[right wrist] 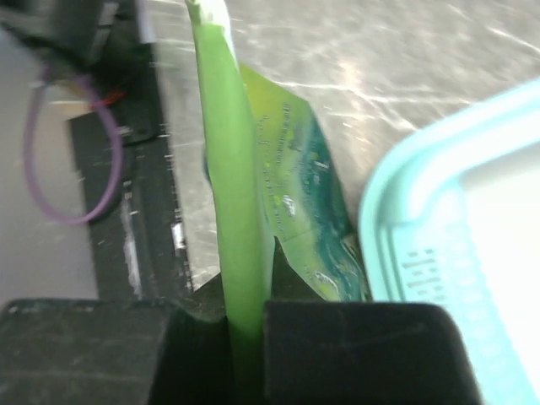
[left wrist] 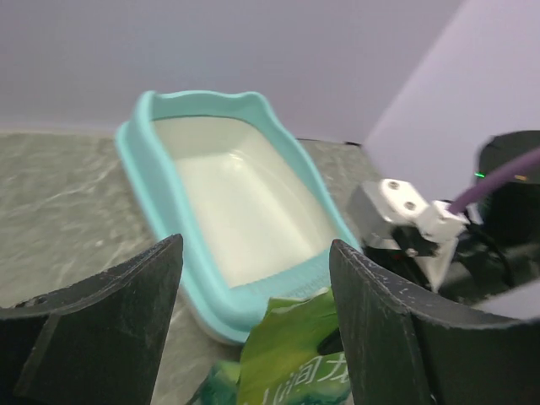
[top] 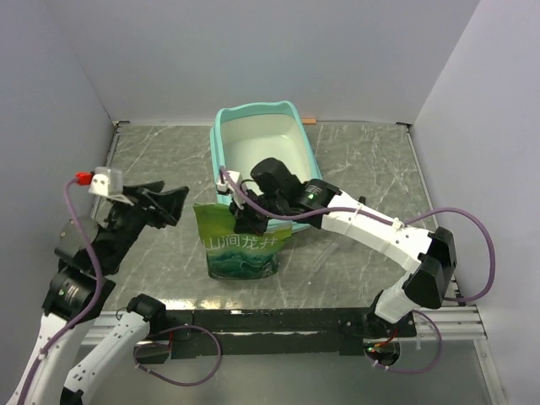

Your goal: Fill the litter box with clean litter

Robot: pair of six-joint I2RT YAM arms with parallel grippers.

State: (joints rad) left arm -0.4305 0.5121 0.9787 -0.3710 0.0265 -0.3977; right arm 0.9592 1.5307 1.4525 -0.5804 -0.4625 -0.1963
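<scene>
The turquoise litter box (top: 217,143) lies at the back middle of the table, its whitish inside bare (left wrist: 228,194). The clean litter is out of view. A glossy green printed bag (top: 243,253) stands upright against the box's near end. My right gripper (top: 243,213) is shut on the bag's top edge; in the right wrist view the green flap (right wrist: 226,169) runs straight down between the closed fingers (right wrist: 245,325). My left gripper (top: 175,205) hangs open to the left of the bag, holding nothing. In the left wrist view its fingers (left wrist: 255,245) frame the bag (left wrist: 291,346) and the box rim (left wrist: 135,143).
The table top is grey marbled stone (top: 371,169), with white walls on three sides. A black rail (top: 278,319) runs along the near edge, left of the bag in the right wrist view. The left arm's purple cable (right wrist: 76,160) loops there. The box's corner (right wrist: 405,219) sits right of the bag.
</scene>
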